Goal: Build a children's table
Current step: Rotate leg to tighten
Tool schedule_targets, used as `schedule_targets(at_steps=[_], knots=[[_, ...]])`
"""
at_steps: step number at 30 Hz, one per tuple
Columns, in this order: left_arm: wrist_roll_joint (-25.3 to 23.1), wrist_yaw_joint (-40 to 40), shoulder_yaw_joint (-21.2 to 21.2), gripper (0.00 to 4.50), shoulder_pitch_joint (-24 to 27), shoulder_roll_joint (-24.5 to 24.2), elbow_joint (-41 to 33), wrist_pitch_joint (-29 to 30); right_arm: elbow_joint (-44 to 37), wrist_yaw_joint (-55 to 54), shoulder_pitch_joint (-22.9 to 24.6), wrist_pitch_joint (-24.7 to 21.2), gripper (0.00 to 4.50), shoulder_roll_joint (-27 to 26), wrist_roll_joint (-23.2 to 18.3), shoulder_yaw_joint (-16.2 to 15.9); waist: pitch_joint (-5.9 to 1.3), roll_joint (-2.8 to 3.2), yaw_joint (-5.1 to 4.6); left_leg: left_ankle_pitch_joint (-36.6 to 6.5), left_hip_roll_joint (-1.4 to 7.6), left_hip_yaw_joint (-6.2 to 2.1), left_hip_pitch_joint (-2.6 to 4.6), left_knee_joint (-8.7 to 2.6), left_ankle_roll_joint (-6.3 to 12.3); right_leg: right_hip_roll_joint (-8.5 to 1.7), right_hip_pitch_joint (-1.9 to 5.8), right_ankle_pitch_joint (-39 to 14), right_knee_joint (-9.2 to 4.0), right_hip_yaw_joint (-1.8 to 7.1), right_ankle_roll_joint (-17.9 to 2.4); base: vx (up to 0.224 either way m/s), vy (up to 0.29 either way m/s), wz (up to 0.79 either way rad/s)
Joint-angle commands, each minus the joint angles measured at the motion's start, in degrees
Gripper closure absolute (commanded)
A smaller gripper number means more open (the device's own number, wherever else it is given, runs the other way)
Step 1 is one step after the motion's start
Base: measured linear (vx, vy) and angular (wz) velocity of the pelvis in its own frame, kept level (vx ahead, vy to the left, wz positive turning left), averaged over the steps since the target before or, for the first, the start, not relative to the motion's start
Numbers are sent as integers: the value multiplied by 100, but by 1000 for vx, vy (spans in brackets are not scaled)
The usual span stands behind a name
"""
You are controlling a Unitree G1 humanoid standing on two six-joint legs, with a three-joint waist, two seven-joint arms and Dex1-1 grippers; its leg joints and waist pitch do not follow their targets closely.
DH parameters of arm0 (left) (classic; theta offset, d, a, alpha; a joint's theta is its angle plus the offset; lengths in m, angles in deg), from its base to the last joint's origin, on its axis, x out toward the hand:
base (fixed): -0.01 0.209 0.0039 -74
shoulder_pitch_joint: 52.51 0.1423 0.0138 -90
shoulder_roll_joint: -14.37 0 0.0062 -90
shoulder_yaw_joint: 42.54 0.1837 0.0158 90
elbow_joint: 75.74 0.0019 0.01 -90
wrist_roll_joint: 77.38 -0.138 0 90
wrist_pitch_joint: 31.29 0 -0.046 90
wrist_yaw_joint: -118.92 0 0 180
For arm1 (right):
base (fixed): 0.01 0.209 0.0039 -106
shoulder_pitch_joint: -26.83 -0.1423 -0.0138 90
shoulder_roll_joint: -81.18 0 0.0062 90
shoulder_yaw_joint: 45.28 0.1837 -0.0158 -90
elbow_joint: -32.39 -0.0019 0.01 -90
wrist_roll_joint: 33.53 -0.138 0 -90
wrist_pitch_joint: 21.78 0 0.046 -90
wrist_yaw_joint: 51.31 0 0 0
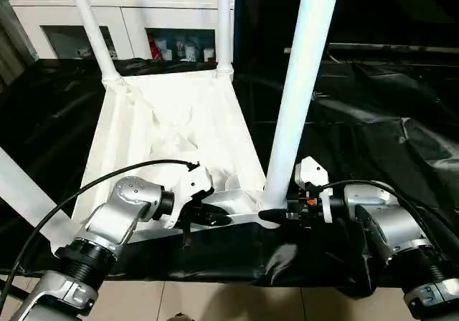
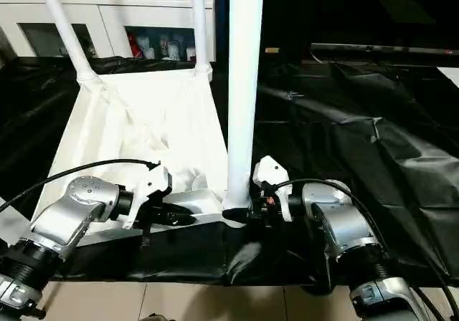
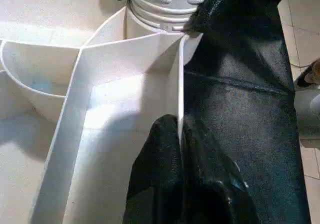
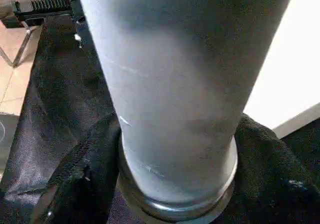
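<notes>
Left wrist view: left end effector (image 3: 179, 134) pinches the tabletop (image 1: 172, 120) rim; right end effector (image 1: 276, 214) straddles a leg (image 1: 297, 99).

Head pair: look forward and down from above the silver forearms onto the upturned tabletop (image 1: 172, 131) on the black-draped work table (image 1: 373, 131), with the white cabinet (image 1: 129, 13) beyond.
Offset: right eye sits slightly aside; same things fall further toward picture left.
Left wrist: very near, looking along its fingers (image 3: 160, 179) at the tabletop's thin edge wall and ribs.
Right wrist: very near, facing the near leg (image 4: 175, 94) at its base collar.
Shared: near corner with that leg (image 2: 242, 84), seen in all four.
</notes>
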Motion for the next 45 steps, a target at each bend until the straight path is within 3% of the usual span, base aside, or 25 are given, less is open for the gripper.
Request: schedule_targets(at_steps=[1,4,7,8,9,11,12,15,18,20,23,28,31,33,37,40,45], knots=[[78,-104,10,450,-35,170,-96,-77,-8,-208,5,-76,174,-110,25,8,-370,-75,-30,-1196,232,-97,143,-386,247,-287,227,-1051,-342,218,-1324,0,0,0],[-161,-895,-130,450,-242,508,351,-293,156,-987,27,-96,175,-377,206,119,-343,-81,-61,-1408,218,-100,157,-404,151,-293,208,-1381,-401,225,-1242,0,0,0],[-336,-1758,-260,450,-492,941,773,-308,441,-2185,56,-229,175,-836,305,397,-310,-80,-98,-1741,194,-122,174,-433,-43,-312,198,-2109,-475,234,-1008,0,0,0],[-346,-1815,-268,450,-508,968,798,-298,449,-2257,60,-245,175,-868,303,418,-314,-83,-110,-1878,192,-138,210,-437,-119,-318,179,-2323,-497,227,-938,0,0,0],[-449,-2355,-334,450,-671,1226,1044,-221,501,-2965,111,-421,175,-1185,273,628,-309,-82,-135,-1856,192,-139,186,-443,-121,-313,181,-2356,-504,240,-876,0,0,0],[-523,-2728,-358,450,-790,1419,1214,-175,507,-3522,155,-485,176,-1428,304,744,-312,-79,-132,-2002,181,-146,241,-437,-161,-318,143,-2588,-543,229,-813,0,0,0],[-540,-2818,-364,450,-819,1466,1254,-162,504,-3650,165,-490,176,-1485,315,767,-319,-84,-126,-1959,178,-148,220,-437,-152,-322,162,-2591,-543,227,-782,0,0,0],[-653,-3265,-373,450,-996,1804,1462,-146,404,-4207,206,-399,176,-1984,276,868,-314,-19,-131,-2046,180,-158,210,-457,-147,-313,132,-2611,-570,231,-699,0,0,0],[-774,-3318,-305,450,-1058,1910,1546,-224,159,-3994,270,-103,176,-2226,277,686,-325,-30,-125,-2073,191,-171,198,-474,-131,-312,145,-2451,-561,225,-679,0,0,0],[-769,-3307,-315,450,-1062,1920,1567,-232,126,-3958,280,-51,120,-2227,292,650,-324,-25,-131,-2110,189,-169,191,-479,-114,-305,146,-2364,-555,227,-711,0,0,0],[-701,-2981,-283,450,-992,1805,1500,-274,-80,-3501,280,-129,93,-2102,6,674,-318,-58,-123,-2074,186,-165,167,-483,-47,-318,163,-2385,-556,232,-699,0,0,0],[-626,-2244,-205,450,-791,1483,1232,-507,-291,-2390,292,-127,51,-1442,-15,455,-327,-82,-130,-1877,190,-167,123,-472,81,-324,202,-2317,-547,225,-676,0,0,0],[-293,-1253,-105,450,-474,1073,660,-565,-274,-1395,279,-24,51,-715,13,302,-337,-93,-128,-1661,202,-152,106,-448,164,-339,220,-2074,-510,228,-820,0,0,0],[-123,-754,-36,450,-321,823,343,-488,-315,-1040,252,-46,51,-446,-60,319,-348,-64,-132,-1518,227,-139,100,-434,251,-310,220,-1666,-448,223,-991,0,0,0],[-2,-308,26,450,-181,518,77,-407,-388,-656,214,-146,51,-216,-156,342,-372,-49,-116,-1266,238,-118,114,-406,319,-282,220,-1099,-360,218,-1274,0,0,0],[48,-125,22,450,-99,363,-52,-341,-442,-296,205,-314,51,-90,-235,310,-396,-43,-76,-931,244,-91,124,-361,468,-266,217,-479,-288,211,-1442,0,0,0],[115,28,-41,450,52,228,-280,-219,-387,172,211,-299,77,53,-267,106,-359,-104,-34,-1193,248,-90,122,-383,354,-309,228,-1049,-340,222,-1362,0,0,0]])
